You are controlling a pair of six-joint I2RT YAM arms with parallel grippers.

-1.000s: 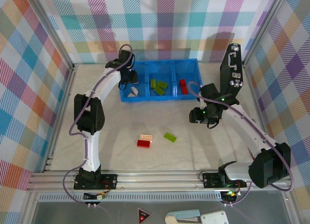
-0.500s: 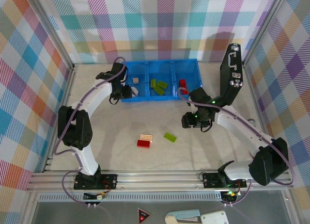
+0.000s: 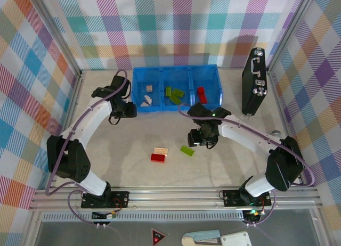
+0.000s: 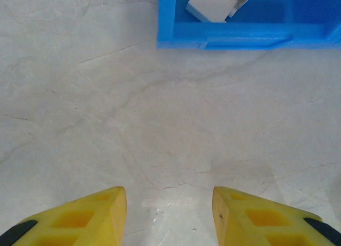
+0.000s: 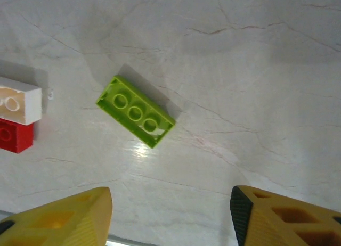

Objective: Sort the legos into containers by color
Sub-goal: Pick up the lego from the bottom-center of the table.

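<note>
From the overhead camera I see the blue tray (image 3: 210, 83) at the far side of the table (image 3: 117, 150), with its three compartments in a row. The left compartment holds three sorted cream bricks (image 3: 146, 100), the middle one several sorted green bricks (image 3: 174, 95), and the right one a sorted red brick (image 3: 201, 93). Three legos lie loose on the table, nearer to the arm bases. A loose cream brick (image 3: 160, 150) and a loose red brick (image 3: 157, 157) touch side by side, and a loose green brick (image 3: 187, 150) lies near them on the right.

The left gripper (image 3: 123, 111) hangs over bare table just beside the tray's left front corner. In its wrist camera the two yellow fingers (image 4: 101, 208) stand apart with nothing between them — only the marble surface, and beyond it the tray wall.

The right gripper (image 3: 201, 139) is above the table near the loose green brick, between it and the tray. Its fingers (image 5: 277, 214) are apart as well and hold nothing. The green brick lies flat, studs down, turned diagonally, clear of both fingers. A black case (image 3: 252, 81) stands upright to the right of the tray.
</note>
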